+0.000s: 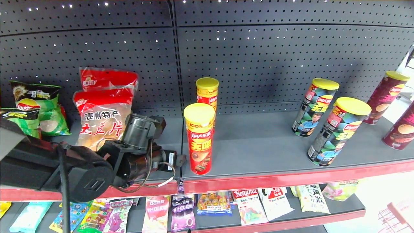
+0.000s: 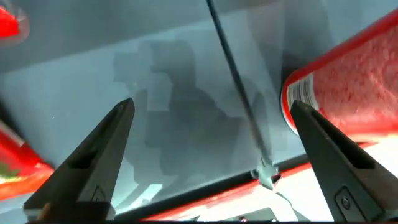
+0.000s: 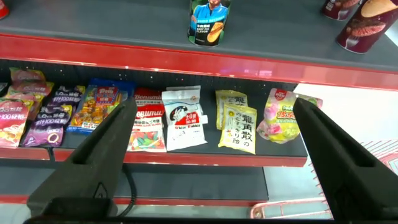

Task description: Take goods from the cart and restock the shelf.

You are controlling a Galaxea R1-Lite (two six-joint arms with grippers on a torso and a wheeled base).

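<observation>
The front red can (image 1: 199, 142) is found standing upright on the grey shelf (image 1: 258, 152), near its red front edge. Its long axis is vertical, with the yellow lid pointing up and the base set flat on the shelf. A second red can (image 1: 207, 92) is placed directly behind it, closer to the perforated back panel, and it is also upright with its lid up.

The left tool (image 2: 211, 104) is held low over the shelf, just to the left of the front can's lower part. Its fingers (image 2: 99, 155) are spread wide and nothing is held between them. One fingertip is seen right by the can's base (image 2: 348, 93), but whether it touches cannot be told.

The right tool (image 3: 214, 101) is likewise spread apart and empty. It is held before the lower shelf, where flat snack packets (image 3: 180, 118) are laid in a row.

Further right on the upper shelf, two blue-green cans (image 1: 336, 132) and dark red cans (image 1: 386, 97) are set on their bases, lids up. Red bags (image 1: 103, 119) and green bags (image 1: 38, 110) are propped against the back panel to the left.
</observation>
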